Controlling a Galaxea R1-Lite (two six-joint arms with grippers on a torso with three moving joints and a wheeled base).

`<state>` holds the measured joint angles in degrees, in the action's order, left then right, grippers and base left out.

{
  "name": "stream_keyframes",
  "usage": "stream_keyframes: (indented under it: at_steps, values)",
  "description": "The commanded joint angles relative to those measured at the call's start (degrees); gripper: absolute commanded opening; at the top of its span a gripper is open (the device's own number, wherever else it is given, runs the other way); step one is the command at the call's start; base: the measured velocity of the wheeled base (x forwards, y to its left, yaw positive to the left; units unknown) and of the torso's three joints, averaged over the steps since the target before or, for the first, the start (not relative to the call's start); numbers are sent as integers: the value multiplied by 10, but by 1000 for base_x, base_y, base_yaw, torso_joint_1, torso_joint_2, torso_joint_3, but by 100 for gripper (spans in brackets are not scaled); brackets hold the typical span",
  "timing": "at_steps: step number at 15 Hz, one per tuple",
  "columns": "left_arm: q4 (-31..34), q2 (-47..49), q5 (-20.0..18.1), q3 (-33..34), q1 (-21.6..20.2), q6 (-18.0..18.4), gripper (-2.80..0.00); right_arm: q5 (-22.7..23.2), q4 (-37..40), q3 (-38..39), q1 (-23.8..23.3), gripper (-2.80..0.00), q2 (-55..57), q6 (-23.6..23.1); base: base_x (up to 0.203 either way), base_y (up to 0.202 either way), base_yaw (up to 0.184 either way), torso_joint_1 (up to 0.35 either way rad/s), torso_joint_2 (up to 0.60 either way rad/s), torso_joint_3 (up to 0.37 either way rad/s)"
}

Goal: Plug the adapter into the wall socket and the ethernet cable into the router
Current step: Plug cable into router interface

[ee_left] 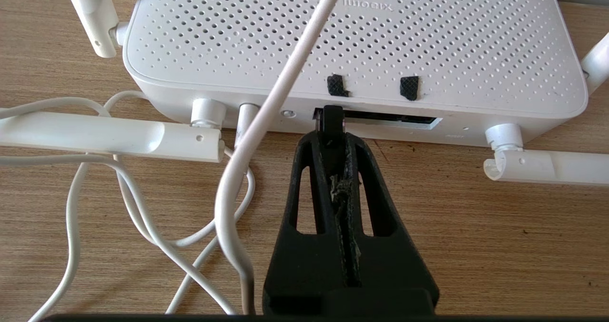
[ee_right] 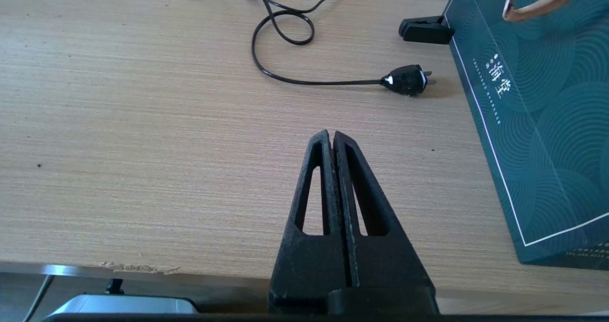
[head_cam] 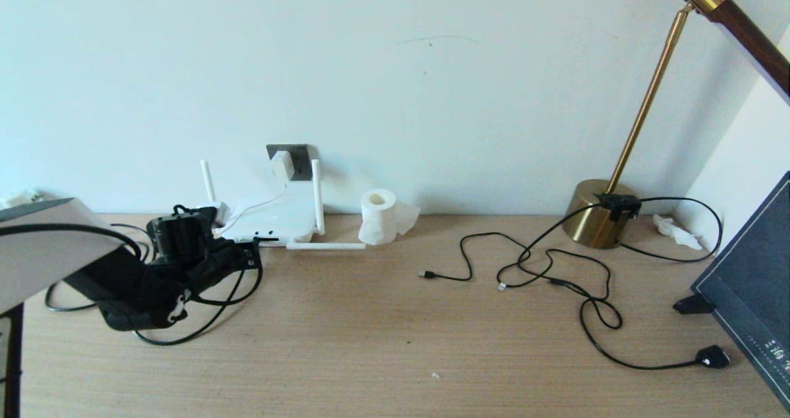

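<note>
The white adapter [head_cam: 282, 165] sits in the dark grey wall socket [head_cam: 300, 157], and its thin white cord runs down to the router [head_cam: 276, 221]. In the left wrist view my left gripper [ee_left: 333, 140] is shut on the ethernet cable's black plug [ee_left: 332, 120]. The plug's tip is at the left end of the dark port slot on the router's [ee_left: 352, 41] edge. The ethernet cable [head_cam: 207, 323] loops on the table around my left arm. My right gripper [ee_right: 331, 134] is shut on nothing, low over the table near its front edge.
A tissue roll [head_cam: 378, 215] stands right of the router. Thin black USB cables [head_cam: 524, 270] and the lamp's cord with its bulky plug [head_cam: 713, 356] sprawl at the right, near the brass lamp base [head_cam: 595, 215] and a dark green bag [head_cam: 750, 282]. White cords [ee_left: 142, 217] lie beside my left gripper.
</note>
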<state>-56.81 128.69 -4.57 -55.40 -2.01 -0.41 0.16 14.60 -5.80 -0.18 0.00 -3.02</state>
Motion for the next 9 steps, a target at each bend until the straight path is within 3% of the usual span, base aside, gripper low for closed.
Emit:
stream_keyframes:
  at_steps: [1,9]
  values:
    - [-5,2,1,-10,-1,0,-280,0,1,0,0,-280,1,-1,0,0,0,0,0,0]
    - [7,2,1,-16,0,0,-280,0,1,0,0,-280,1,-1,0,0,0,0,0,0]
